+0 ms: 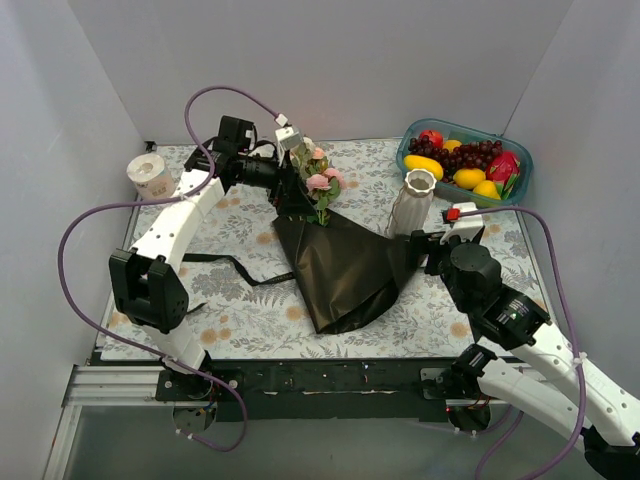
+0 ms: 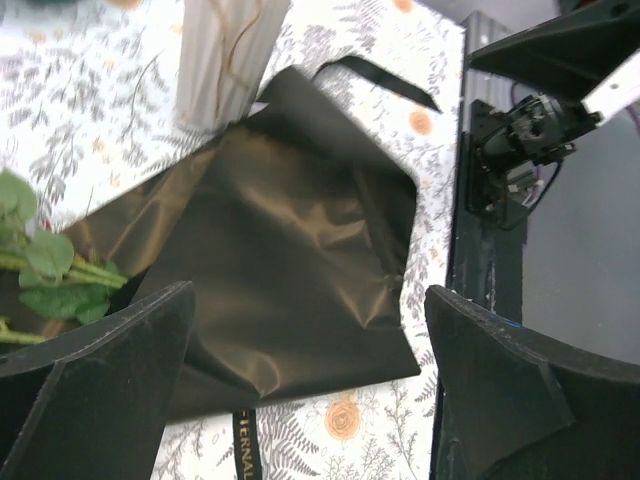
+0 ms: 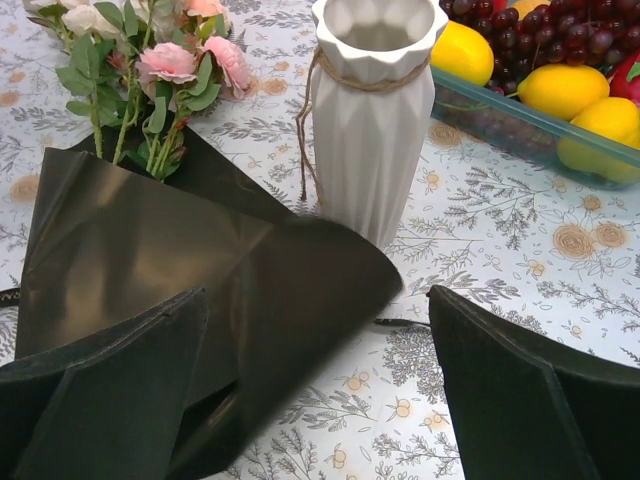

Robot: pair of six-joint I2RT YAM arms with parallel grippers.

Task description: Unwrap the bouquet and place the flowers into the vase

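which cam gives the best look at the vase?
Right wrist: the vase stands upright mid-frame, with wavy rim, ribs and neck twine sharp; the black wrapping paper hides part of its foot. Top external shows it small, beside the teal fruit tray. Left wrist catches only its lower body, cropped at the top edge.

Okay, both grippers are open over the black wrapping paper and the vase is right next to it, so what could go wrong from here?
1. The wrapping paper curls up right at the foot of the vase and appears to touch it; tugging the paper could tip that narrow vase.
2. The flowers lie with their stems in the paper's fold, so pulling it may drag them along.
3. The right gripper sits close to the vase and could knock it when it moves.
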